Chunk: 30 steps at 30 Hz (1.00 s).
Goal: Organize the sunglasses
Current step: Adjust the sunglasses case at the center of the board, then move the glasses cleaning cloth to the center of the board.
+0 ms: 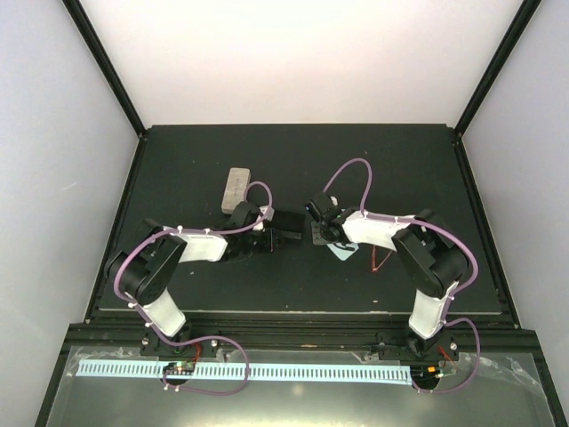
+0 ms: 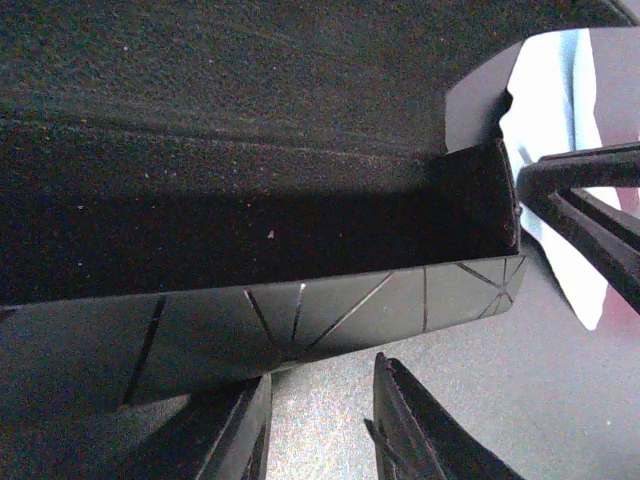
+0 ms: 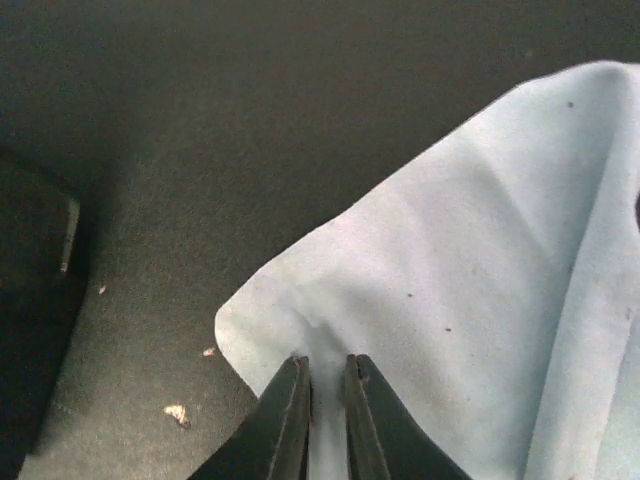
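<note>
While my right gripper [image 3: 327, 365] pinches the cloth [image 3: 450, 280] by its corner, fingers almost together, my left gripper [image 2: 322, 375] sits half spread at the front flap of the open case [image 2: 300, 310]. Whether it grips that flap I cannot tell. I judge this the cloth step, ahead of packing. Next calls for a clean lift that leaves the case put. The red sunglasses [image 1: 377, 258] lie just right of the cloth, near my right gripper; the black pair I cannot find.

You've got a black case [image 2: 330, 310], smooth and leathery outside, fuzzy lining; pale blue cloth [image 3: 480, 280] soft and matt; table [image 3: 250, 120] dark, grainy, matt.
</note>
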### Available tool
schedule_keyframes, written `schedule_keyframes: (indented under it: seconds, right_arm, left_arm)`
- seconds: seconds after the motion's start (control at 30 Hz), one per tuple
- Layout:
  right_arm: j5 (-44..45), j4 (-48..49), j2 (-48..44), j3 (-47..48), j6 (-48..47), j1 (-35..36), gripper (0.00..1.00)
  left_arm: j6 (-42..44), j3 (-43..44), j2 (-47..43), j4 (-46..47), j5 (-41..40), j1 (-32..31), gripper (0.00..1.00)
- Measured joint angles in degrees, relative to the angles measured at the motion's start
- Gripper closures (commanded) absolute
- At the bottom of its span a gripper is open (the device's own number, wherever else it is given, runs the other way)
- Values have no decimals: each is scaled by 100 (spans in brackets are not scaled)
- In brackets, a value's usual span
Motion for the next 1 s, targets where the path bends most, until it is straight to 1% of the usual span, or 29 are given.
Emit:
schedule_keyframes:
  seconds: [0.07, 0.1, 0.3, 0.47, 0.63, 0.83, 0.87, 0.9, 0.97, 1.0]
  right_arm:
    - [35, 2, 4, -7, 11, 0, 99]
    - [44, 2, 4, -7, -11, -4, 99]
    - [13, 188, -101, -181, -39, -7, 99]
    - [-343, 295, -603, -758, -33, 114, 99]
    - [-925, 284, -1209, -1379, 79, 634, 99]
    - [-1843, 439, -1338, -1556, 229, 1615, 99]
    - [-2024, 501, -1335, -1585, 256, 1759, 97]
    - [-2153, 542, -1335, -1602, 291, 1851, 93]
    - [-2422, 592, -1335, -1622, 356, 1991, 80]
    - [-2476, 608, -1338, -1622, 363, 2017, 76]
  left_arm:
    - [-26, 37, 44, 28, -2, 2, 73]
    - [-35, 37, 46, 42, -4, 0, 73]
    - [-83, -22, -20, 50, -26, 0, 72]
    - [-168, -420, -527, 24, -68, 0, 71]
    - [-289, -841, -1213, -4, -160, 0, 71]
    - [-442, -1331, -2044, -83, -254, -57, 68]
    - [-468, -1397, -2168, -103, -267, -72, 67]
    - [-487, -1456, -2288, -120, -269, -85, 66]
    - [-531, -1585, -2542, -170, -282, -125, 65]
    - [-546, -1622, -2629, -190, -282, -151, 64]
